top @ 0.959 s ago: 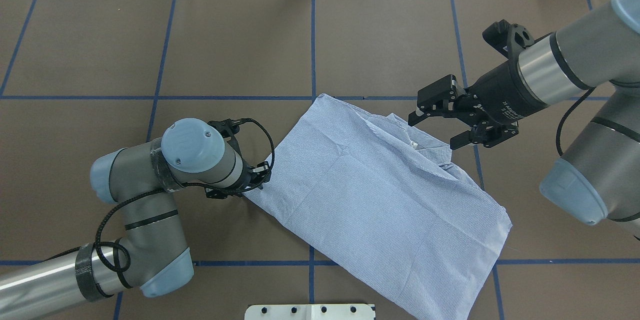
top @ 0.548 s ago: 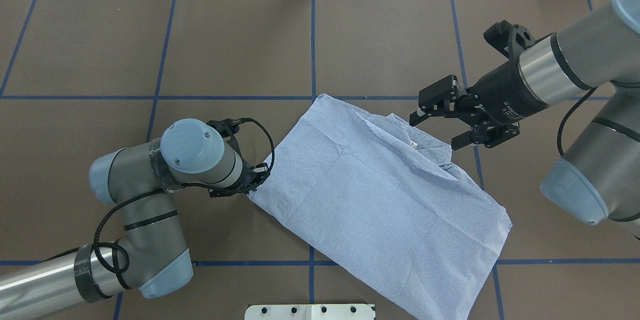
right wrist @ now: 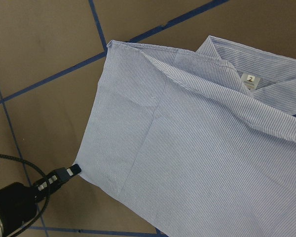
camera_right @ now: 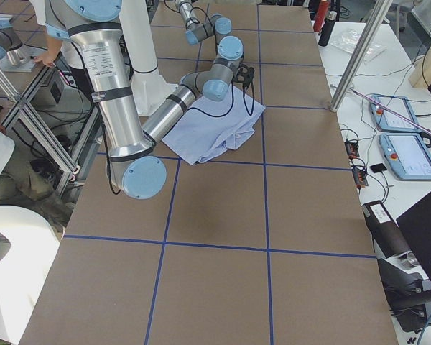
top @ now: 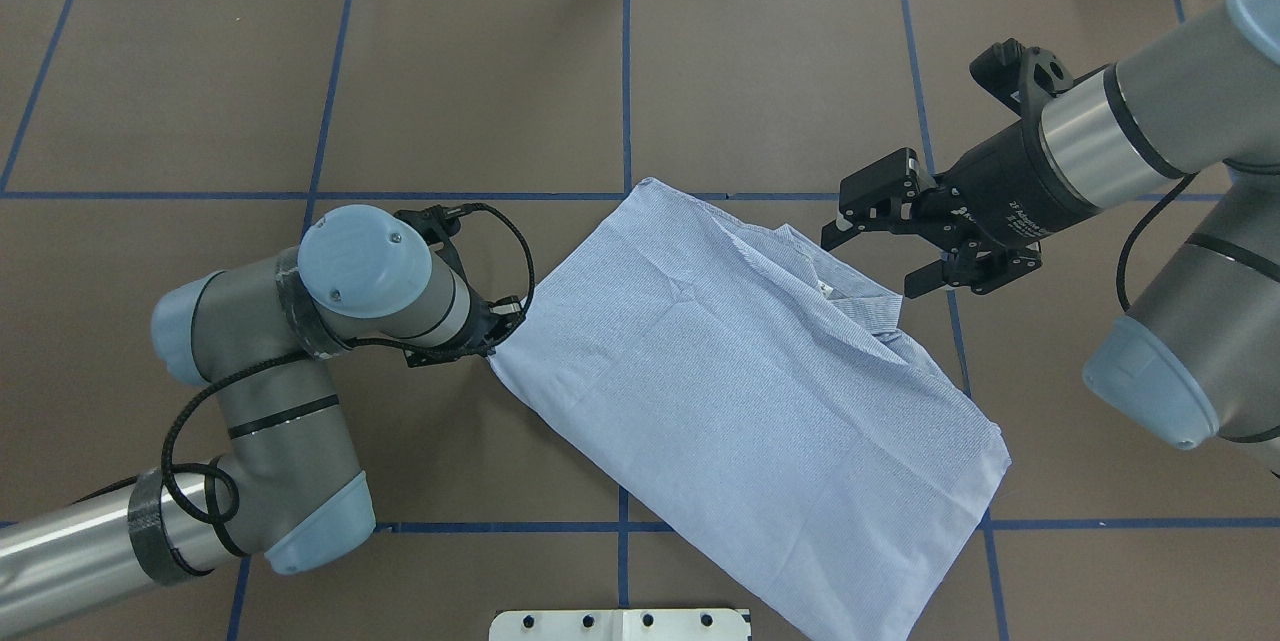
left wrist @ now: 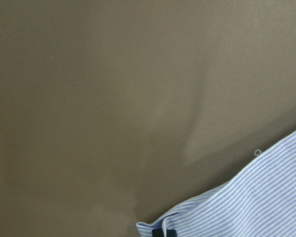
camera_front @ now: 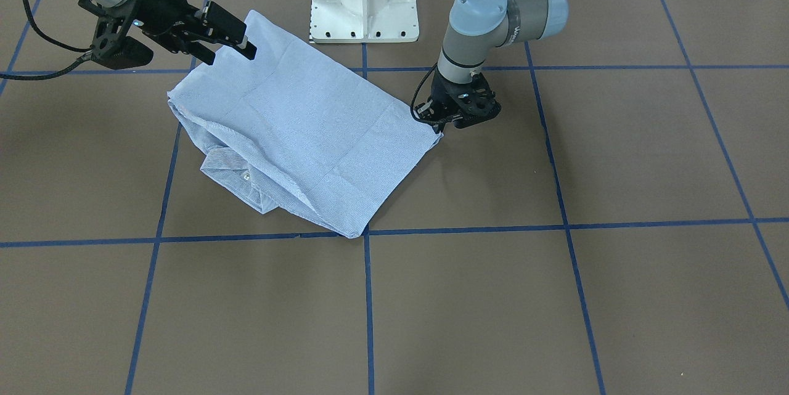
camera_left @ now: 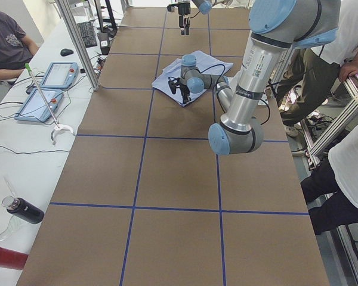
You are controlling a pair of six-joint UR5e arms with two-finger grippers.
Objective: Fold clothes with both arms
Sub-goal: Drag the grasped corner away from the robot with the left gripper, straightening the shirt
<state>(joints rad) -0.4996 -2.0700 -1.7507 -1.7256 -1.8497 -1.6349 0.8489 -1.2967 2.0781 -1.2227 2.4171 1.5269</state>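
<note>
We see shirt (top: 740, 391) part-folded, frame centre, on tabletop (top: 760, 71). Left fingers (right wrist: 64, 174) clamped on corner; right fingers (top: 928, 277) apart near collar (top: 850, 296). We judge more folds remain.

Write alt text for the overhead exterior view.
A folded blue-and-white striped shirt lies diagonally on a brown table crossed by blue tape lines. The left gripper pinches the shirt's nearest corner; the right gripper hangs open near the collar.
</note>
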